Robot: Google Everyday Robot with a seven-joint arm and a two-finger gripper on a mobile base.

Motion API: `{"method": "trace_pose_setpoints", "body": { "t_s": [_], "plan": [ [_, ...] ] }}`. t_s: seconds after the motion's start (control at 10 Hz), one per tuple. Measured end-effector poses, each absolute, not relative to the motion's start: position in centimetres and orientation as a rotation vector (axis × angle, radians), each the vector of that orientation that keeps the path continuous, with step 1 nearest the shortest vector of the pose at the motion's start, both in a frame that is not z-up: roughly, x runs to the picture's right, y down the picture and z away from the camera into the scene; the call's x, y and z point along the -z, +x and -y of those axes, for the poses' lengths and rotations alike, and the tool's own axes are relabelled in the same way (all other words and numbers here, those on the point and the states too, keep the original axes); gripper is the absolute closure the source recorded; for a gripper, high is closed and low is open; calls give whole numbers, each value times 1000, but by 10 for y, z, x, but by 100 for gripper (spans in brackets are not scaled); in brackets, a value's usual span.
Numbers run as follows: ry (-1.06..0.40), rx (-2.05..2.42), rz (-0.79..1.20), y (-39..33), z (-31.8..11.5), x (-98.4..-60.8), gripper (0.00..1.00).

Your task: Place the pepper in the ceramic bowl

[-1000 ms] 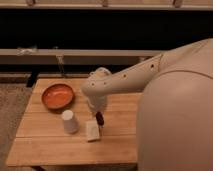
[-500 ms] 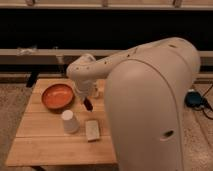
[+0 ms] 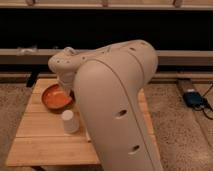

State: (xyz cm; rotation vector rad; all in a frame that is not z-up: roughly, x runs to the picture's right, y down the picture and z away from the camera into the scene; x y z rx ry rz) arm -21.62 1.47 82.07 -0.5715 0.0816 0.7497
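The ceramic bowl (image 3: 53, 97) is a shallow orange-red dish at the back left of the wooden table (image 3: 45, 147). My white arm fills the middle and right of the view and bends down to the bowl's right rim. My gripper (image 3: 65, 90) is at the arm's end, just over the right side of the bowl, mostly hidden by the wrist. The pepper is hidden from view.
An upturned white cup (image 3: 70, 121) stands on the table just in front of the bowl. A dark wall and a low ledge (image 3: 25, 55) run behind the table. A blue-grey box with cables (image 3: 192, 97) lies on the floor at right.
My arm has swung left and toward the back, from near the pale block to over the bowl's right rim. The arm now covers the block and the table's right half.
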Motion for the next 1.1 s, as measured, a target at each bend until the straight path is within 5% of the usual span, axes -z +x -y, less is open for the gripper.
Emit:
{"method": "trace_pose_setpoints", "body": {
  "t_s": [0.2,0.8,1.1],
  "plan": [
    [-571,-693,-63,-246,-3,-836,87],
    [-571,-623,13,-286,0,-878,26],
    [-567,-624,29,-285,2,-878,20]
  ]
}}
